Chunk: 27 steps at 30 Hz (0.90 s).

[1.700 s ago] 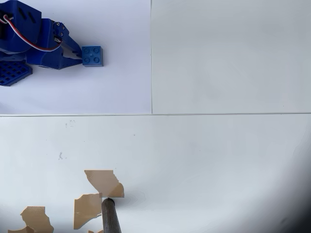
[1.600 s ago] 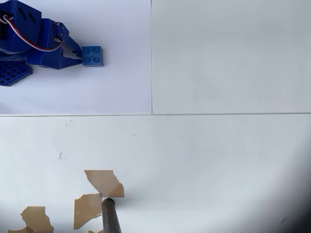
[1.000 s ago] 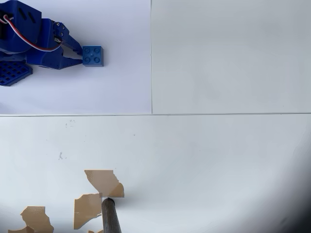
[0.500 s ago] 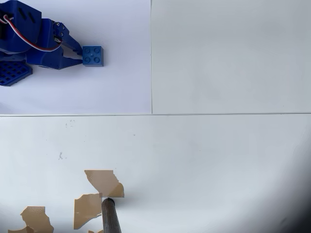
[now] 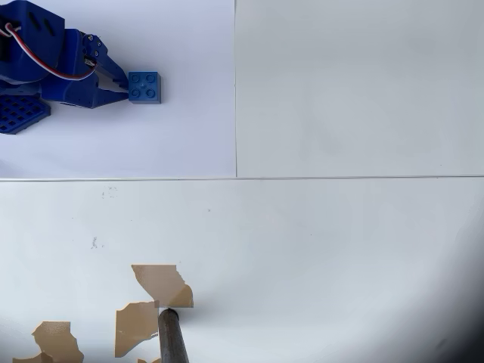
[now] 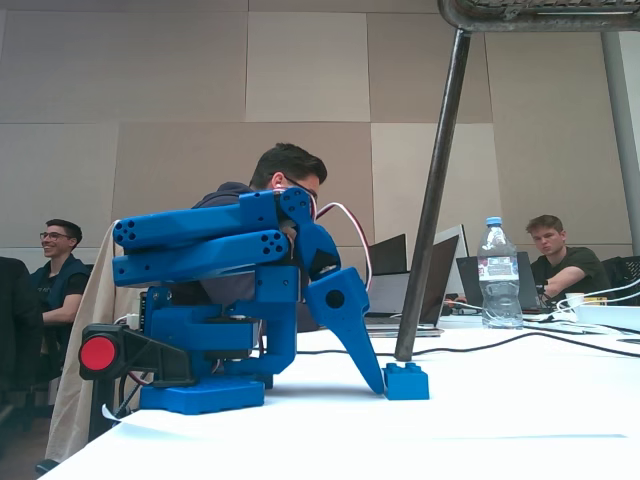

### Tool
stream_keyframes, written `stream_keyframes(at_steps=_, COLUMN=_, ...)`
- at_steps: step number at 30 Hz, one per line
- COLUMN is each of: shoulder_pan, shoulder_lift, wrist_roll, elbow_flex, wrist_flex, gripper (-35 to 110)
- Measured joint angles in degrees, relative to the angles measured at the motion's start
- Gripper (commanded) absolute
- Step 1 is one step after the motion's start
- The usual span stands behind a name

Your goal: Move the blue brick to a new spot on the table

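Nothing has shifted since the earlier frames: brick and gripper sit where they were.

Brick (image 5: 144,86): small, square, glossy blue plastic, four round studs on top; flat on the table (image 5: 340,249) in the upper left of the overhead view, studs up. From the fixed view the brick (image 6: 407,381) shows as a low block with two studs in profile.

Gripper (image 5: 121,85): same blue plastic, angular printed look, tapered fingers running to points. Tips are at the brick's left face in the overhead view; in the fixed view the gripper (image 6: 380,385) comes down at a slant, its tip at the tabletop just beside the brick. The fingers are together; cannot tell whether they actually touch the brick.

Red and white wires (image 5: 34,53) loop over the arm. Blue perforated base (image 5: 19,113) lies at the left edge of the overhead view.

Table surface: broad, flat, matte white, thin seam lines crossing it. Torn brown patches (image 5: 162,283) with ragged edges sit near the bottom left, well apart from the brick. A dark round pole (image 5: 172,336) stands at those patches.
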Motion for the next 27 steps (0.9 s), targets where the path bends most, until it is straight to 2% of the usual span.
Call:
stream_keyframes(at_steps=8, shoulder_pan=1.4, shoulder_lift=0.0, wrist_roll=-2.4, elbow_flex=-0.1, wrist_flex=0.2, gripper=1)
stream_keyframes(at_steps=10, shoulder_pan=1.8, shoulder_lift=-0.1, wrist_roll=-4.1, elbow_flex=-1.6, wrist_flex=2.9, gripper=3)
stream_keyframes(at_steps=17, shoulder_pan=-0.7, shoulder_lift=-2.3, wrist_roll=-7.3, elbow_flex=-11.8, wrist_flex=8.0, gripper=30)
stream_keyframes(at_steps=23, shoulder_pan=-0.2, shoulder_lift=-11.8, wrist_roll=-10.0, elbow_flex=-18.5, wrist_flex=5.2, gripper=37)
stream_keyframes(at_steps=27, shoulder_pan=4.0, shoulder_lift=-20.2, wrist_roll=-14.3, elbow_flex=-20.7, wrist_flex=-0.4, gripper=38)
